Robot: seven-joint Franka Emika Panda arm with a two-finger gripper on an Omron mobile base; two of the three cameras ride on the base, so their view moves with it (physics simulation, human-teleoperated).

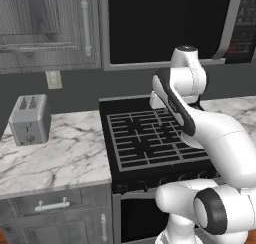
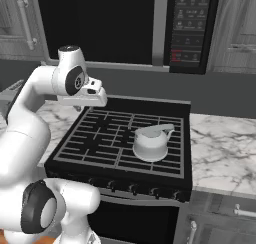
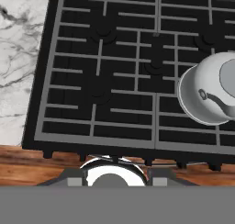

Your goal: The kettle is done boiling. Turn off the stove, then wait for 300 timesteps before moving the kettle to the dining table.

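Claw point(image 2: 82, 107) poised above stove point(image 2: 105, 143) rear-left, nothing held; finger spread cannot be told. Kettle point(image 2: 150, 142): squat, domed, light-grey metal, slanted stick handle, seated on front-right grey grid grate. Black range flanked by veined marble counters point(image 1: 55, 153); boxy silver toaster point(image 1: 30, 119) on left counter.

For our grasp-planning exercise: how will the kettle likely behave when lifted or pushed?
The kettle looks rigid metal, probably smooth and slippery. Its wide base on the stove grates suggests it resists tipping. Lifted by the slanted handle, it may swing.
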